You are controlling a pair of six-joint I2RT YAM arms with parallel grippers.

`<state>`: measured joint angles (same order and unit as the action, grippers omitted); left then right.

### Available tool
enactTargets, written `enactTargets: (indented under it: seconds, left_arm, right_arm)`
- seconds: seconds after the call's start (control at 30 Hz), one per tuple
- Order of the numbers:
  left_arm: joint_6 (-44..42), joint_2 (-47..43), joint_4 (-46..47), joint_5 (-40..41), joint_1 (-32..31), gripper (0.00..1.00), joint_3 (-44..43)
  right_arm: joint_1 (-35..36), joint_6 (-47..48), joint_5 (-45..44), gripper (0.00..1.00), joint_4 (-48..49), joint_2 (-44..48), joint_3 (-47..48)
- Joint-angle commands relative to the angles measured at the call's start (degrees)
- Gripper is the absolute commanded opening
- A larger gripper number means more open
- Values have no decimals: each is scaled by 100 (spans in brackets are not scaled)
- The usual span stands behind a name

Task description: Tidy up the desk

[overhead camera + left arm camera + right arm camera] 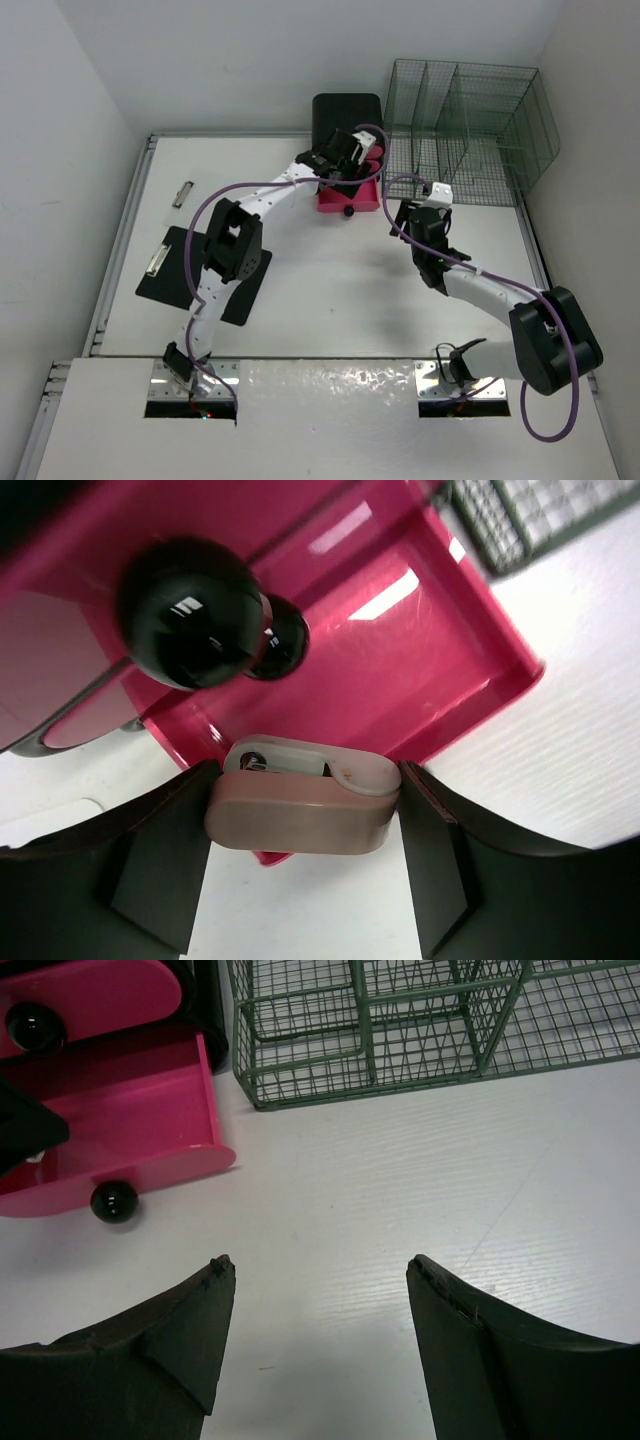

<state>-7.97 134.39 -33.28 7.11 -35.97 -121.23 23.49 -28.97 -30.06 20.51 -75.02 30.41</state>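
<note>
Noted left tool [305, 790] clenched on a rounded beige plastic case [300, 825], just over the open glossy pink plastic drawer [420, 650]. Found right tool [320, 1265] released, nothing between the jaws, above the white flat desk [350, 1190], near the green wire-mesh rack [400, 1030]. Logged desk under both arms, carrying drawer, rack and a flat black clipboard [165, 285] at left.
</note>
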Motion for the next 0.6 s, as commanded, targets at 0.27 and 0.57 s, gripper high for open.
enactTargets:
  seconds: [0.27,0.57]
  left_arm:
    - [1455,544,621,756,-25,38,-429]
    - [2072,747,568,493,142,46,-515]
  right_arm:
    - [16,-82,-114,68,208,146,-35]
    - [7,-91,-105,68,190,146,-36]
